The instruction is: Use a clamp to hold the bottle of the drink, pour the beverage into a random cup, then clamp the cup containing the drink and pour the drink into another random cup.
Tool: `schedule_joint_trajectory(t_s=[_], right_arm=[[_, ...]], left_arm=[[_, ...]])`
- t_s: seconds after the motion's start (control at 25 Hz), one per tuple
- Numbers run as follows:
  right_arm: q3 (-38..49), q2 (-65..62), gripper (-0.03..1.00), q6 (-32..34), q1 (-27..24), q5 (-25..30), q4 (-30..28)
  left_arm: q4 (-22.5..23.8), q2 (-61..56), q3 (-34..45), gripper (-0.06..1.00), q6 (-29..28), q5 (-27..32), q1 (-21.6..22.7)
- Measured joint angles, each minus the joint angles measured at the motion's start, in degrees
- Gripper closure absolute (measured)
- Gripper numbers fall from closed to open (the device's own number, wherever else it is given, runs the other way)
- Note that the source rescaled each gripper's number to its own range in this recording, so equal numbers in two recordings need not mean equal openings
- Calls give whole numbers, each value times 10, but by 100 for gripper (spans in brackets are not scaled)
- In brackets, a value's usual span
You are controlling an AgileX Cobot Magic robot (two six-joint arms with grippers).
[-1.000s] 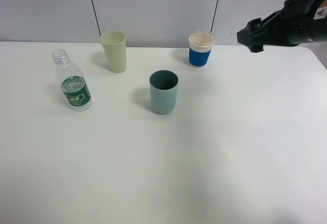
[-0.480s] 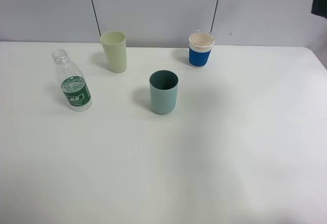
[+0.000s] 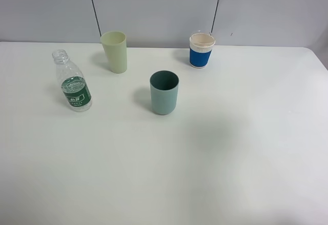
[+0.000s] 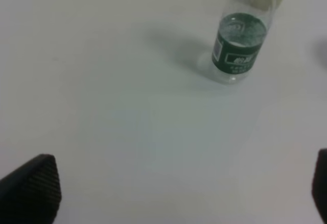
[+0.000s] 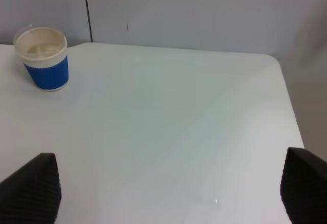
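Observation:
A clear, uncapped bottle (image 3: 73, 84) with a green label stands upright at the table's left; the left wrist view shows the bottle (image 4: 240, 45) too. Three cups stand upright: a pale green cup (image 3: 115, 52) at the back, a teal cup (image 3: 164, 92) in the middle, and a blue-sleeved paper cup (image 3: 201, 50) at the back right. Neither gripper shows in the exterior view. My left gripper (image 4: 176, 188) is open and empty, some way short of the bottle. My right gripper (image 5: 167, 188) is open and empty, well away from the paper cup (image 5: 42, 58).
All four things stand on a white table (image 3: 230, 158) with a grey panelled wall (image 3: 154, 4) behind it. The table's rounded back right corner (image 5: 273, 60) lies ahead of the right gripper.
My right arm, at the exterior view's upper right a second ago, has drawn back out of that view. The bottle and cups have not moved.

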Motion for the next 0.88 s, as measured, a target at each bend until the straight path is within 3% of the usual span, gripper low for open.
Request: schedule_joint_trajectory(t_s=[0.44,0.88], right_arm=[[0,-178,40,0,0,147,3],[126,-262,40,-25,0,155,71]], left_arm=[[0,0,0,-5,0,0,0],[0,0,0,-5,0,0,0]])
